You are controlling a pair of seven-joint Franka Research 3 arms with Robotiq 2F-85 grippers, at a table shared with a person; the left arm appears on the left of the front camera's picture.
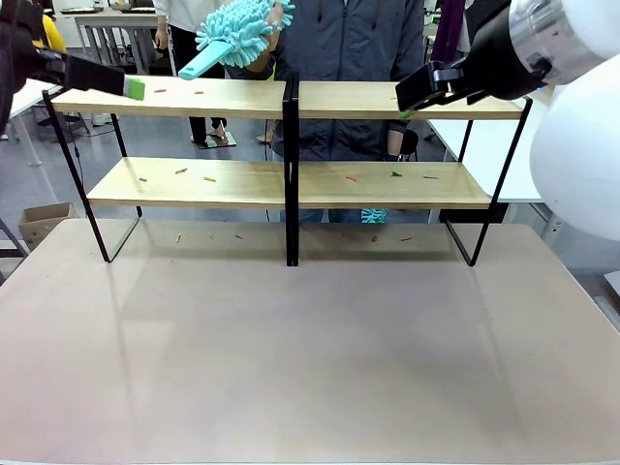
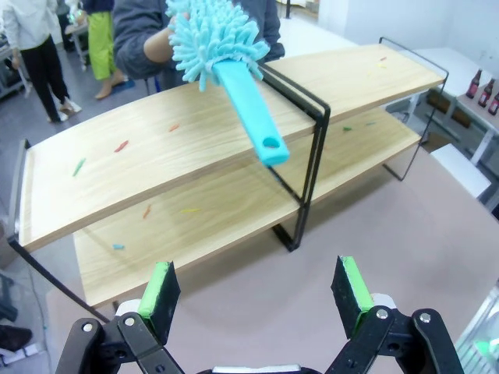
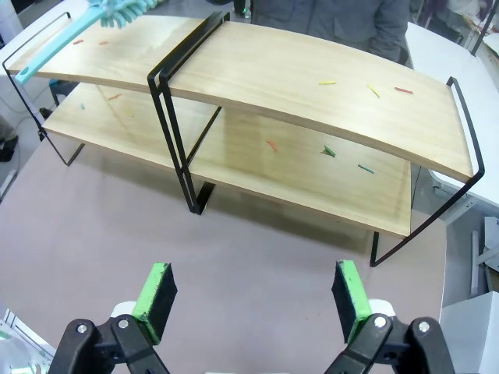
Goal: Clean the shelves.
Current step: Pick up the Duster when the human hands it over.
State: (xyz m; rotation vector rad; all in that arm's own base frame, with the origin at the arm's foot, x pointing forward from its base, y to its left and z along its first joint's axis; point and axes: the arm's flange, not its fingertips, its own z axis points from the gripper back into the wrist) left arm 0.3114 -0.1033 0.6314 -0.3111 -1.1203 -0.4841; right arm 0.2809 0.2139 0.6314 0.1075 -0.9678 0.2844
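The shelves (image 1: pixel 291 184) stand across the far half of the table, four light wooden boards on two black frames side by side. Small coloured scraps (image 1: pixel 351 178) lie on all four boards and on the table under them. Behind the rack, a person's hand holds a teal fluffy duster (image 1: pixel 232 34) by its head, handle pointing down-left over the top boards. My left gripper (image 1: pixel 132 88) hovers open at the top boards' left end; in its wrist view the duster handle (image 2: pixel 251 109) points towards the open left gripper (image 2: pixel 256 290). My right gripper (image 1: pixel 415 95) hangs open over the top boards' right half, open right gripper (image 3: pixel 252 300) above the shelves (image 3: pixel 312 86).
The brown table (image 1: pixel 310 349) stretches bare in front of the rack. A cardboard box (image 1: pixel 44 218) sits on the floor at left. White tables (image 1: pixel 484 145) and other people stand behind the rack. Bottles (image 2: pixel 479 82) stand on a side table.
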